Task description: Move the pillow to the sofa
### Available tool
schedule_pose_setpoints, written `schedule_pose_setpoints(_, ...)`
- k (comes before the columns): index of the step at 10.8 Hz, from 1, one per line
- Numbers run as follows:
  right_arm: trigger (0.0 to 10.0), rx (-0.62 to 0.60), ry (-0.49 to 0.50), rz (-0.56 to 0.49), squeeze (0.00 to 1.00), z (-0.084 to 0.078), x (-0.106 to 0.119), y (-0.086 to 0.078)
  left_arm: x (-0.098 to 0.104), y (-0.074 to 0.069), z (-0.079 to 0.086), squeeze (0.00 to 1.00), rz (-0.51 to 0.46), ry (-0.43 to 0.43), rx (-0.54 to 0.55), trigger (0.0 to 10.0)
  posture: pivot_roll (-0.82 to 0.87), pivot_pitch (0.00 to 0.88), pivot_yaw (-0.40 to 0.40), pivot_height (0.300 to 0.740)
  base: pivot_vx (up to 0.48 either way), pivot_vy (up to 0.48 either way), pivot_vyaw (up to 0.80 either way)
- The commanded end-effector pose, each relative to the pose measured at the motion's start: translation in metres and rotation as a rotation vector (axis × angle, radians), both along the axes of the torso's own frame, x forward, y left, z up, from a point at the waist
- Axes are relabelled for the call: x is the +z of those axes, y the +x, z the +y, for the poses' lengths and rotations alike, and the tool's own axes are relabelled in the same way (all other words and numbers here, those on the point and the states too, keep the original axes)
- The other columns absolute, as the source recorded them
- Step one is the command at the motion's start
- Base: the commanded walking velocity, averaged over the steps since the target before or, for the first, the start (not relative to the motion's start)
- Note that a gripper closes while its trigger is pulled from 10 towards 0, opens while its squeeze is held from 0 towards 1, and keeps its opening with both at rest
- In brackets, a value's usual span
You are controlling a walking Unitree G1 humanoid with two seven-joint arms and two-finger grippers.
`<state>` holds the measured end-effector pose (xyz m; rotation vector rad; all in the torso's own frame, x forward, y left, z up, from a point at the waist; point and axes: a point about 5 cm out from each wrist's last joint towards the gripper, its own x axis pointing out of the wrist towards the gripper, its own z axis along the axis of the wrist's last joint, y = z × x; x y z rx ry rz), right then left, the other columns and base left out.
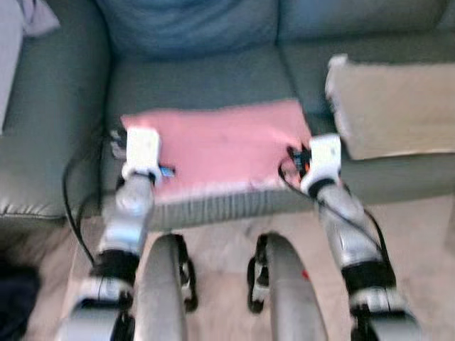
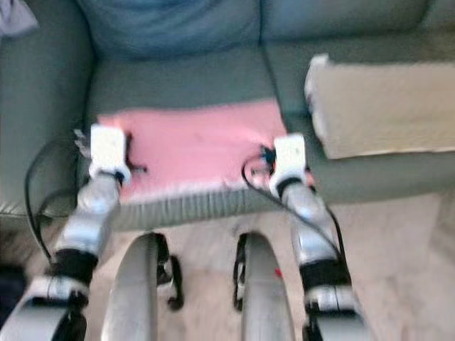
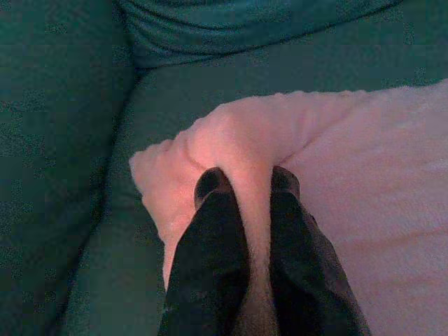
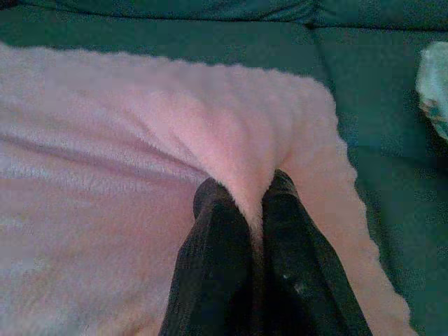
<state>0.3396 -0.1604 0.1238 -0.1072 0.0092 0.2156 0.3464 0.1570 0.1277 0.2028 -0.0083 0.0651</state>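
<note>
pink fleecy flat pillow (image 1: 217, 145) lies on the green sofa (image 1: 206, 78) seat; left gripper (image 3: 245, 183) at 9 o'clock and right gripper (image 4: 245, 192) at 3 each pinch its fuzzy edge.

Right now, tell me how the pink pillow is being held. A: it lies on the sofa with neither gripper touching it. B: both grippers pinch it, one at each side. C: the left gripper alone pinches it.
B: the left gripper and the right gripper each pinch a fold of the pink pillow, at opposite sides, over the sofa seat.
</note>
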Motion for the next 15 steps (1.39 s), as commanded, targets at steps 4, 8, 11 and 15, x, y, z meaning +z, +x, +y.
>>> schedule_pose_setpoints(4, 10.0, -0.085, -0.104, -0.061, 0.00, -0.052, 0.030, 0.027, 0.011, 0.026, 0.024, 0.00, 0.006, 0.016, 0.153, 10.0, 0.01, 0.475, 0.071, 0.633, 0.000, 0.000, 0.00)
schedule_pose_setpoints(8, 10.0, -0.091, -0.108, -0.080, 0.00, -0.058, 0.031, 0.030, 0.012, 0.036, 0.009, 0.44, 0.019, -0.031, 0.105, 10.0, -0.02, 0.474, 0.050, 0.633, 0.000, 0.000, 0.00)
schedule_pose_setpoints(11, 10.0, -0.058, -0.082, -0.095, 1.00, -0.052, 0.026, 0.027, 0.003, 0.033, 0.016, 1.00, 0.027, -0.018, 0.120, 10.0, -0.02, 0.470, 0.041, 0.633, 0.000, 0.000, 0.00)
schedule_pose_setpoints(15, 10.0, -0.051, -0.050, -0.146, 1.00, -0.043, 0.033, 0.029, 0.012, 0.038, 0.011, 1.00, -0.009, 0.001, 0.084, 10.0, -0.01, 0.456, 0.043, 0.633, 0.000, 0.000, 0.00)
